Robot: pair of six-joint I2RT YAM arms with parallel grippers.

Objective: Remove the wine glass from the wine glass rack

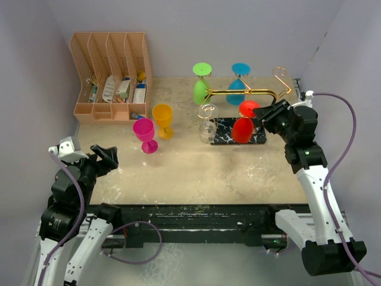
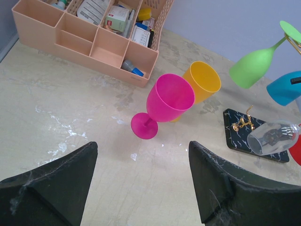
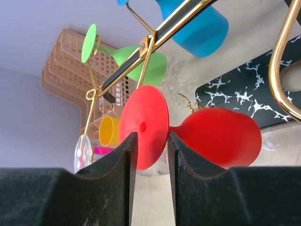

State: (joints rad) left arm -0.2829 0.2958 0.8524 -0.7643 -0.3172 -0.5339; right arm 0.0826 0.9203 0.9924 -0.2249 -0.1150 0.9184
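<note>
The wine glass rack has a gold wire frame (image 1: 250,91) with curled ends and a black marbled base (image 1: 223,136). It also shows in the right wrist view (image 3: 178,21). My right gripper (image 1: 262,116) is closing on the foot disc of a red wine glass (image 1: 242,130). The glass lies tilted over the base, just in front of the gold wire. In the right wrist view the fingers (image 3: 152,136) are either side of the red foot (image 3: 146,113), with the bowl (image 3: 221,136) to the right. Green (image 1: 200,89), blue (image 1: 238,89) and clear (image 1: 206,132) glasses hang on the rack. My left gripper (image 1: 107,156) is open and empty at the near left (image 2: 141,150).
A pink glass (image 1: 144,134) and a yellow glass (image 1: 162,119) stand upright left of the rack. An orange slotted organiser (image 1: 110,74) with small items stands at the back left. Walls close in at the back and both sides.
</note>
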